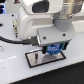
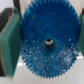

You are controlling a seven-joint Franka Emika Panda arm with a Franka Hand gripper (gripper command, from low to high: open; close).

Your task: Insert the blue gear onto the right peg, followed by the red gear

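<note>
The tool (image 1: pixel 53 50) hangs low over the grey rectangular black-edged plate (image 1: pixel 36 59), which lies flat on the white surface (image 1: pixel 15 67), and it is pinching the large bright-blue flat toothed plastic gear (image 2: pixel 48 44) between its two green-padded fingers (image 2: pixel 10 42). In the wrist view the gear fills most of the frame, face-on to the camera, each pad pressed against its toothed rim on opposite sides; that edge grip leaves the centre hole free. Something pale shows through the hole, too small to say whether it is the peg tip or only the plate beneath. In the exterior view the gear sits just above the plate, toward the exterior view's right end of it; whether it touches the plate cannot be told. The right peg itself is hidden under the tool and gear, so alignment is a judgement only: the gear looks positioned for lowering onto it, and the blue-gear step appears under way but not confirmed seated. The red gear is not visible in either view.
</note>
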